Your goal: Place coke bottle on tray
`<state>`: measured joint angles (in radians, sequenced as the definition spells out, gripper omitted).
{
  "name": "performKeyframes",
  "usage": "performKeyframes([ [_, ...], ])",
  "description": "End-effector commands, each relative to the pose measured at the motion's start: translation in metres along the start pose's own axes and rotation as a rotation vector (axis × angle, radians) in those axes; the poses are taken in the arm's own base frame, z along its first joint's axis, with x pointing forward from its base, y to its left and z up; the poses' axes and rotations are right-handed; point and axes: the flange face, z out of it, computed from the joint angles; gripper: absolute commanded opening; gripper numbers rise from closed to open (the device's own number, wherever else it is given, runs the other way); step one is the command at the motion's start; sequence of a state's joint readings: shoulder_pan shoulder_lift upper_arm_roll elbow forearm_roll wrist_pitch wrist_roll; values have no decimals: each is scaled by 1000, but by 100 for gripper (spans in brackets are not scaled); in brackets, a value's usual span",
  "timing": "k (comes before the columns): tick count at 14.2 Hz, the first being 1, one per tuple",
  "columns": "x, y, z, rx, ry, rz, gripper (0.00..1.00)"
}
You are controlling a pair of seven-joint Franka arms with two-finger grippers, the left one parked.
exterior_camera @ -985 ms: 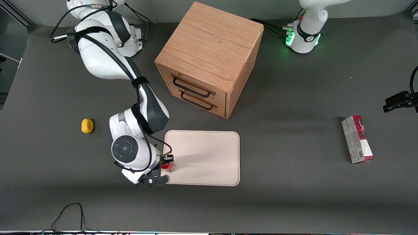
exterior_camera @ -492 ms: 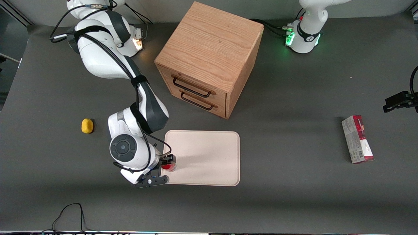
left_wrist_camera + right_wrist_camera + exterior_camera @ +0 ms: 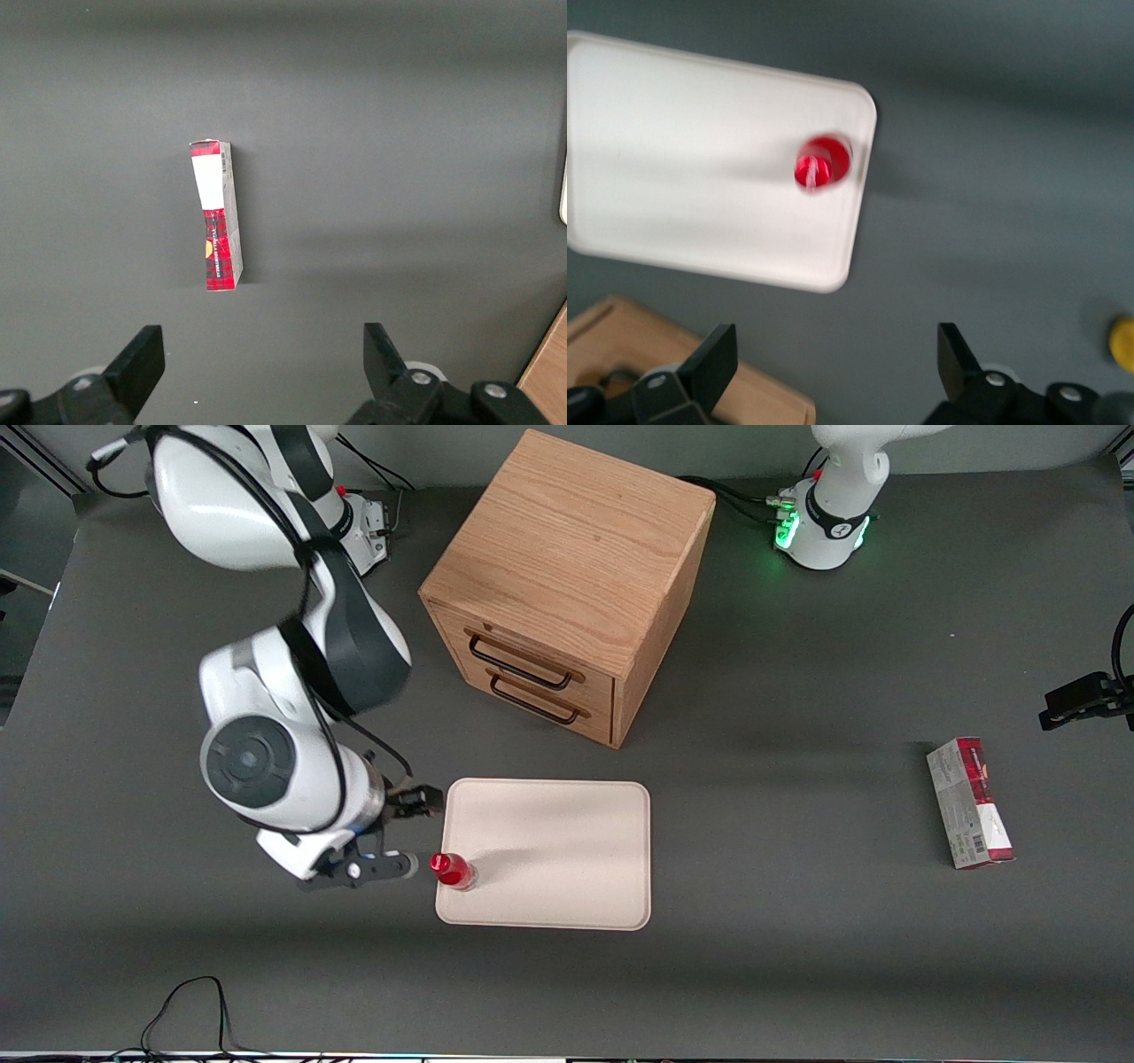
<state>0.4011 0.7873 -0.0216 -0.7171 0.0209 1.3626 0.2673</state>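
Observation:
The coke bottle (image 3: 454, 871), small and red with a red cap, stands upright on the cream tray (image 3: 558, 850), close to the corner nearest the working arm and the front camera. My right gripper (image 3: 407, 833) is open and empty, raised above the table beside the tray's edge, apart from the bottle. The right wrist view looks down on the bottle's cap (image 3: 822, 162) standing on the tray (image 3: 682, 168), with the gripper (image 3: 835, 359) well above it and its jaws wide apart.
The wooden two-drawer cabinet (image 3: 567, 584) stands farther from the front camera than the tray. A red-and-grey carton (image 3: 968, 802) lies toward the parked arm's end of the table and shows in the left wrist view (image 3: 217, 215). A small yellow object (image 3: 1123, 343) lies on the table.
My gripper has let go of the bottle, opened, and risen away from the tray toward the working arm's end. The bottle stays upright on the tray.

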Motion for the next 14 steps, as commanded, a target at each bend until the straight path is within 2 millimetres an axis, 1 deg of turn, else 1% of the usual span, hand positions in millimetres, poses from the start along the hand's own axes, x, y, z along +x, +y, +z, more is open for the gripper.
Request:
performKeyframes([
  [1, -37, 13, -40, -71, -54, 5, 100],
  [2, -51, 19, -52, -107, -73, 13, 100],
  [3, -64, 26, -64, -114, -77, 26, 100],
  [5, -92, 42, -82, -100, -85, 39, 100],
  [6, -103, 56, -89, -89, -71, 54, 100],
  [8, -130, 85, -102, -21, -48, 82, 100],
  [11, -159, 134, -108, 44, -9, 144, 100],
  [13, -174, 177, -108, 96, 9, 212, 100],
  [14, -180, 193, -106, 113, 19, 225, 100],
])
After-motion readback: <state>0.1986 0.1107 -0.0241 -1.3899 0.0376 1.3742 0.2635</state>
